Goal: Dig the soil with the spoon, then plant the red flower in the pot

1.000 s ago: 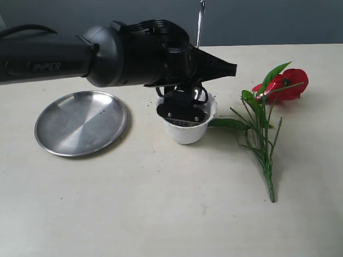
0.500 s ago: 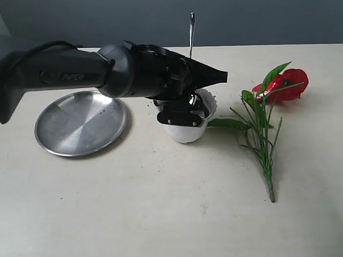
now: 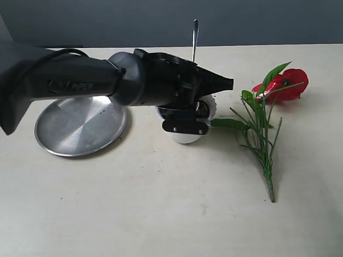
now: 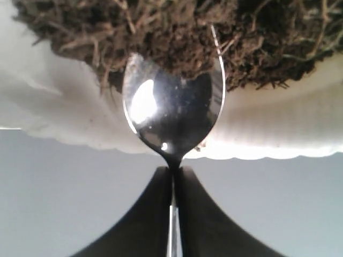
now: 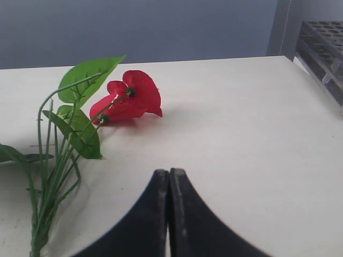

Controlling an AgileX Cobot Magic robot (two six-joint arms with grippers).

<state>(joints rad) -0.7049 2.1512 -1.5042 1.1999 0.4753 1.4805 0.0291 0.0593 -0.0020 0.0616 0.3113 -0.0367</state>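
My left gripper point(image 4: 173, 170) is shut on the steel spoon point(image 4: 172, 115), whose bowl tip is pushed into the dark crumbly soil point(image 4: 177, 37) in the white scalloped pot point(image 4: 278, 128). In the exterior view the left arm covers most of the pot point(image 3: 190, 136), and the spoon's handle point(image 3: 194, 40) sticks up above the wrist. The red flower point(image 3: 288, 82) lies flat on the table to the pot's right, stem toward the front. My right gripper point(image 5: 169, 174) is shut and empty, low over the table, with the red flower's bloom point(image 5: 131, 99) and green leaves point(image 5: 80, 128) ahead of it.
A round steel plate point(image 3: 81, 121) lies left of the pot. A dark rack point(image 5: 324, 51) stands at the table's edge in the right wrist view. The pale table point(image 3: 174, 218) stretches bare toward the front.
The left arm has dropped lower over the pot, hiding more of it. The spoon's handle shifted slightly and now stands over the pot's back.
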